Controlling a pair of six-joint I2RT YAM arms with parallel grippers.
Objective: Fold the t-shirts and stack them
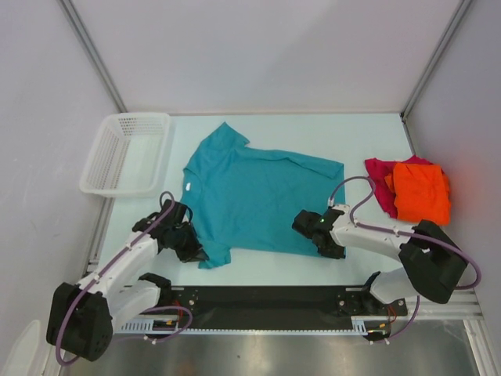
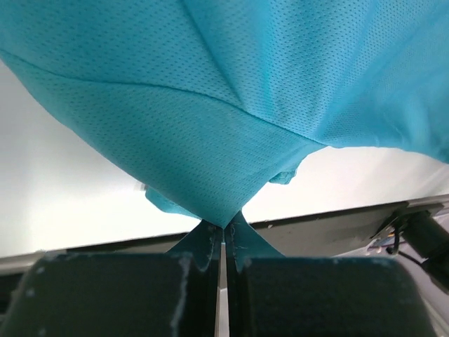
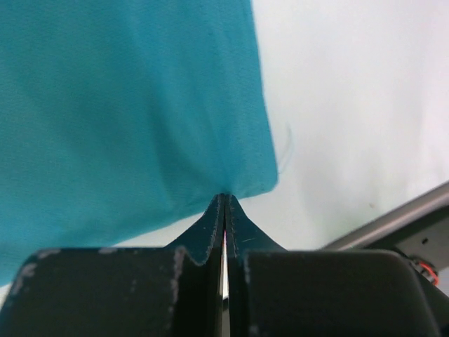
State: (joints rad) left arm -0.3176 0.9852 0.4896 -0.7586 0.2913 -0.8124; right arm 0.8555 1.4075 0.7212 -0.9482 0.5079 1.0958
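Seen from above, a teal-blue t-shirt (image 1: 258, 200) lay spread flat in the middle of the pale bench (image 1: 344, 141), turned sideways: its collar pointed to the left edge and its hem to the right edge.

Your left jaws were closed on the shirt's near-left corner, which looked like the sleeve nearest the near edge. The left wrist view showed fine, dimpled mesh-knit cloth (image 2: 231, 105) gathered to a point between the dark padded jaws, with a seam curving across it.

Your right jaws were closed on the near-right hem corner. In the right wrist view the smooth, square-cut cloth (image 3: 126, 112) ended in a crisp corner pinched between the jaws.

Holding both corners along one long side likely served to straighten the shirt before any fold, so that it could be dragged along the bench while staying taut and even.

At the right edge, a bright orange t-shirt (image 1: 421, 192) rested folded on top of a rumpled magenta-red t-shirt (image 1: 378, 178), well apart from the teal one. A white plastic mesh basket (image 1: 129, 117) sat at the far-left corner.
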